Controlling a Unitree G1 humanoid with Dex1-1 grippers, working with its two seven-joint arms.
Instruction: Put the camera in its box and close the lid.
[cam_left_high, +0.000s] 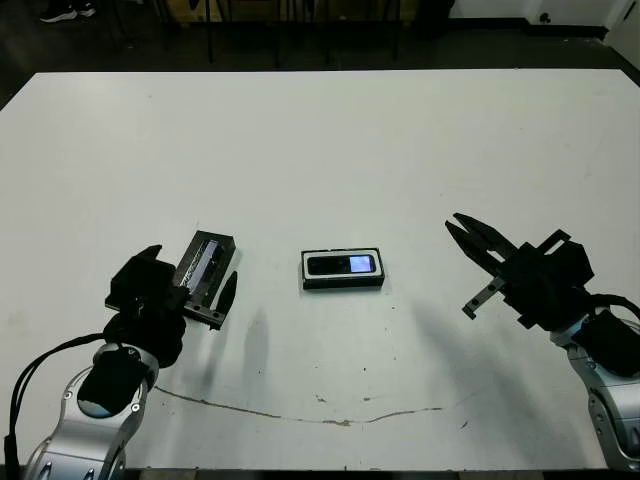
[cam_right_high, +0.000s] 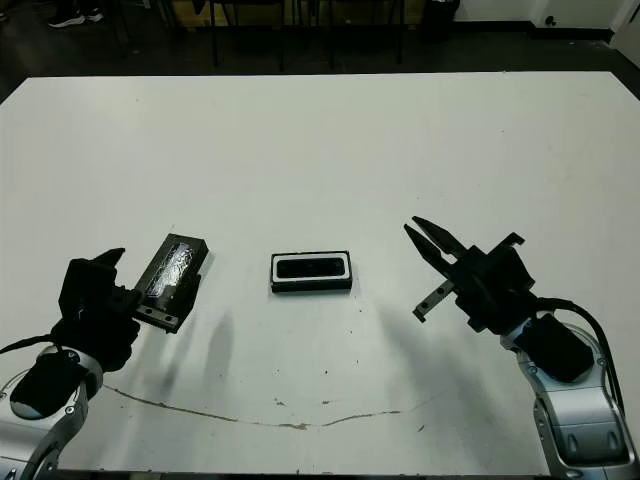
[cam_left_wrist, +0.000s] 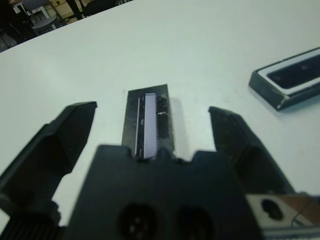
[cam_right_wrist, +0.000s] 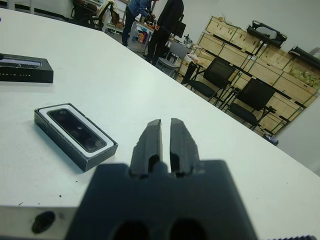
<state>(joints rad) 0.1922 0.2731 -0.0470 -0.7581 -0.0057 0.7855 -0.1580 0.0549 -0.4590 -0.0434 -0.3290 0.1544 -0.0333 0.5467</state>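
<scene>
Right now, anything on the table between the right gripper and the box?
Nothing. In the left eye view the stretch of white table between the right gripper and the box is bare. The camera already sits inside.

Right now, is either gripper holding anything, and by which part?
Nothing is held. The left gripper is open, its fingers either side of the lid without touching it. The right gripper is shut and empty.

Looks like a workshop or storage-lab: a big white table (cam_right_wrist: 100, 75), pale wooden crates (cam_right_wrist: 260, 75) stacked along the far wall, black office chairs (cam_right_wrist: 252, 97), two people (cam_right_wrist: 155, 25) standing beyond.
</scene>
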